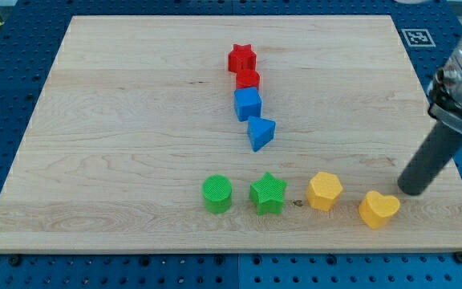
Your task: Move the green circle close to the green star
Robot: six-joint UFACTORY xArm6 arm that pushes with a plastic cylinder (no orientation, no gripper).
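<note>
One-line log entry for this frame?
tip: right of yellow heart, apart | green circle: left of green star, small gap | untouched

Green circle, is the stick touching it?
No, my tip is far to the view's right of the green circle, beside the yellow heart.

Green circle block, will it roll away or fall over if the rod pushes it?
Probably neither. The green circle stands on its flat end and looks squat, so it should slide on the smooth wooden board rather than tip. Its round side may let it slip off my tip, which is far to the view's right.
</note>
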